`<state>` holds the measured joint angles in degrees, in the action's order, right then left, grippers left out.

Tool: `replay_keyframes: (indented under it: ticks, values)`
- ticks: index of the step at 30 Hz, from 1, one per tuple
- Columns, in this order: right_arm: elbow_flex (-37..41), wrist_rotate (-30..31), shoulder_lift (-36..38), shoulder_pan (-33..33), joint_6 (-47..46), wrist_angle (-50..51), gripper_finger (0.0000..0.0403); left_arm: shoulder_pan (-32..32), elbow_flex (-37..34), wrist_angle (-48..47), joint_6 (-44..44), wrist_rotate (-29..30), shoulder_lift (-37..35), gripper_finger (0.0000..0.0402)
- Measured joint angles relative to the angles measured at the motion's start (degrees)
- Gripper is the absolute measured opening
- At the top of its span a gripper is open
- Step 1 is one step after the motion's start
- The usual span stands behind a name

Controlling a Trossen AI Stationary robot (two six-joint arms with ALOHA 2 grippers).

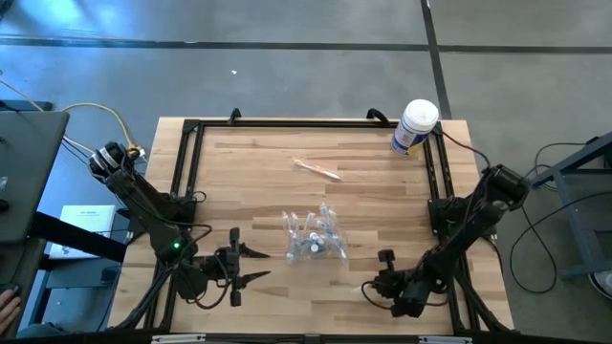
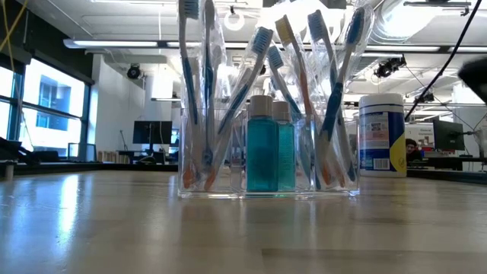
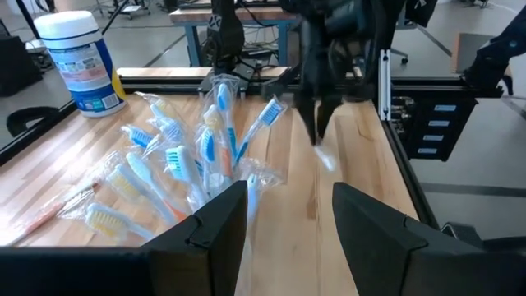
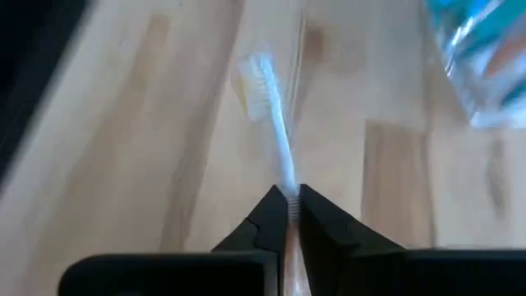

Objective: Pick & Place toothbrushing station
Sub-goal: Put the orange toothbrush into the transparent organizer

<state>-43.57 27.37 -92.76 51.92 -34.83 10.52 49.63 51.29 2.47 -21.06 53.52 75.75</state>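
The left gripper (image 1: 251, 265) is seen near the table's (image 1: 382, 191) front edge, left of centre, with its fingers spread and nothing between them. Its fingers point rightward across the table, straight toward the toothbrushing station (image 1: 316, 237), which stands near the middle of the table's front half, between the two arms. The station is a clear holder packed with wrapped toothbrushes standing upright and two small bottles of teal liquid (image 2: 270, 148); in the low view it rests flat on the wood.

Further right, close to the front edge, the right gripper (image 1: 375, 290) is clenched on a single toothbrush (image 4: 271, 123). In the right wrist view the handle is pinched between the fingertips and the white bristle end projects straight ahead of them, so the brush's long axis runs along the gripper's own line. From this gripper the station lies to the left and a little toward the far edge; it is judged that the coming move turns on carrying the brush that way and tilting it upright over the holder. Both arms are about equally near the station.

A loose wrapped toothbrush (image 1: 316, 169) lies beyond the station, toward the far edge. A white tub (image 1: 416, 126) stands at the far right corner; its blue label carries print that cannot be read.
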Motion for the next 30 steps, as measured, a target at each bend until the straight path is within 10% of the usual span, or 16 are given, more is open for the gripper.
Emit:
replay_keyframes:
  ticks: [20,25,30]
  values:
    - [0.95,41.37,18.96,10.4,23.74,-3.55,0.0003,0.04,0.0,-1.33,-3.0,-3.19,0.15,0.0175]
    - [10.27,37.09,24.77,9.09,33.85,-23.36,0.0003,-0.01,0.0,-1.82,-2.99,-3.05,0.15,0.0175]
    - [24.24,14.21,25.02,2.03,54.96,-65.93,0.0003,-0.32,-0.02,-2.02,-2.99,-3.02,0.15,0.0175]
